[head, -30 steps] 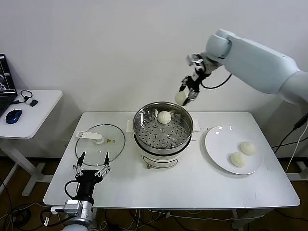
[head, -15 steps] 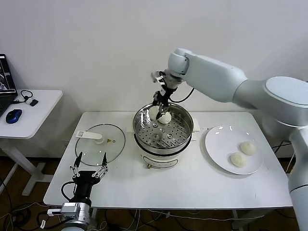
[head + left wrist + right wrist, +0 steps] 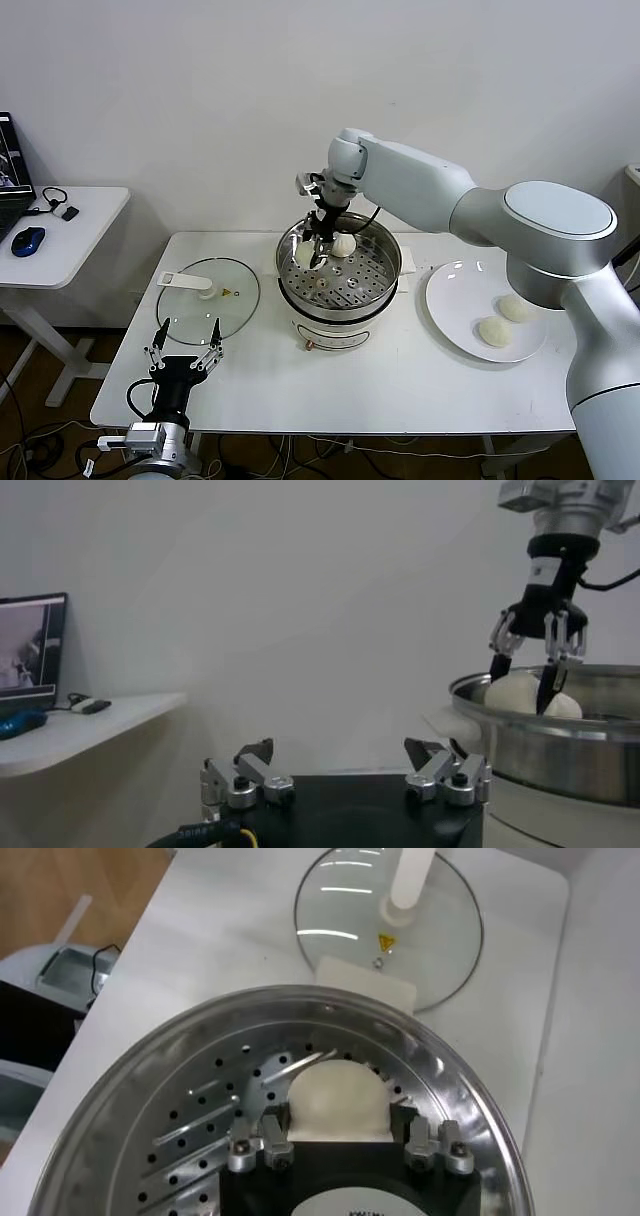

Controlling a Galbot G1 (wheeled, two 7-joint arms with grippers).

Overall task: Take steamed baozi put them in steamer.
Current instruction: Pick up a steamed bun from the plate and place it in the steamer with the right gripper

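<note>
A small side desk (image 3: 70, 225) stands at the far left, apart from the main white counter (image 3: 400, 385), with a blue mouse (image 3: 29, 241) near its left edge.

The left hand (image 3: 187, 352) hovers well above the counter's front-left edge, its fingers spread apart and holding nothing. Just behind it a flat glass lid (image 3: 208, 294) lies on the counter, its rim close to the steamer's left side without touching.

The steamer (image 3: 340, 268), a shiny steel basket with a perforated floor on a white pot base, stands at the counter's middle. One steamed baozi (image 3: 343, 244) rests inside near the back rim. The right arm reaches in from the right and down over the steamer's back-left rim. The right hand (image 3: 316, 240) is clamped on a second baozi (image 3: 306, 255), holding it inside the basket's left side, just above or on the floor; which one cannot be told. The front half of the perforated floor lies bare.

To the right, a white plate (image 3: 450, 290) sits near the steamer, carrying two more baozi (image 3: 505, 320) toward its right edge. Bare counter runs along the whole front edge.
</note>
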